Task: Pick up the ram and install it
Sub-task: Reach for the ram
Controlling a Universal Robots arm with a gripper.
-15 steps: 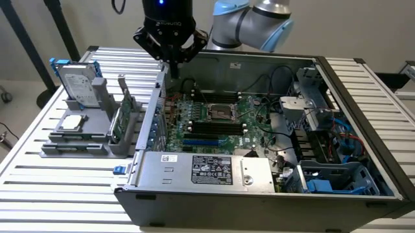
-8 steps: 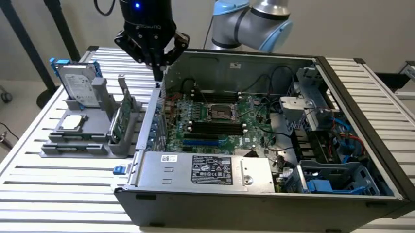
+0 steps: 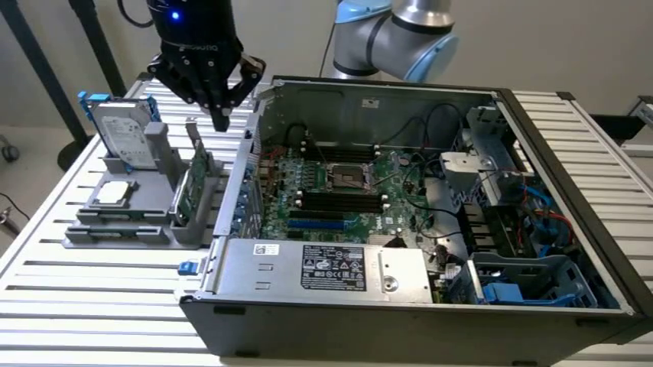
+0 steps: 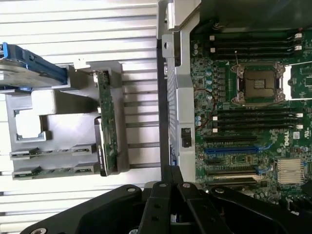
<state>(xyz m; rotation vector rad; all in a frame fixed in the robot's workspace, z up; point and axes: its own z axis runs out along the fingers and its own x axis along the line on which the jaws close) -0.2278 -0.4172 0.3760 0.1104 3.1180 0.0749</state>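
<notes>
Nearest you in the exterior view is the open computer case (image 3: 408, 321). Its grey power supply (image 3: 326, 267) runs along the near edge, and behind it lies the motherboard (image 3: 337, 164), whose long black slots (image 3: 342, 202) are empty. On the exterior view's left, your grey holder (image 3: 138, 238) stands on the slatted table (image 3: 92, 306). The ram (image 4: 48, 171) appears to sit on edge in the rails at the holder's near end, untouched. Farther back the holder carries a taller green card (image 3: 199, 180) upright and, at its far end, a hard drive (image 3: 122, 134). Your gripper (image 3: 220, 115) hangs above the gap between the holder and the case wall, fingertips pinched together and carrying nothing.
</notes>
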